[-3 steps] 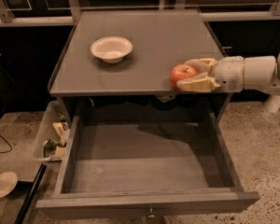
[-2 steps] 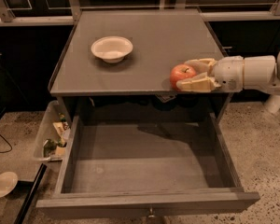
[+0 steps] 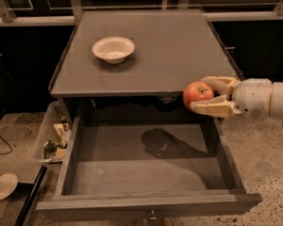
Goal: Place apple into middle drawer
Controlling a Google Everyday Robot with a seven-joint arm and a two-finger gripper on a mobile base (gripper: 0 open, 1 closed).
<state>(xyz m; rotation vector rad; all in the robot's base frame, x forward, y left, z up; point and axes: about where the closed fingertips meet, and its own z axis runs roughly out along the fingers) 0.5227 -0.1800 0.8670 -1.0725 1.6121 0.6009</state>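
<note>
The red apple (image 3: 197,93) sits between the two cream fingers of my gripper (image 3: 205,96), which reaches in from the right. The gripper is shut on the apple and holds it in the air just past the cabinet top's front edge, over the back right of the drawer. The middle drawer (image 3: 146,204) is pulled wide open below; its grey inside is bare, with the apple's shadow on the floor. A small knob (image 3: 152,216) shows at the bottom of its front panel.
A white bowl (image 3: 113,49) stands on the grey cabinet top (image 3: 179,46) at the back left. A clear plastic bin of clutter (image 3: 54,135) sits on the floor left of the drawer. A pale disc (image 3: 2,186) lies on the floor at lower left.
My gripper has carried the apple forward, from over the cabinet top's front right corner to just past its front edge, above the open drawer.
</note>
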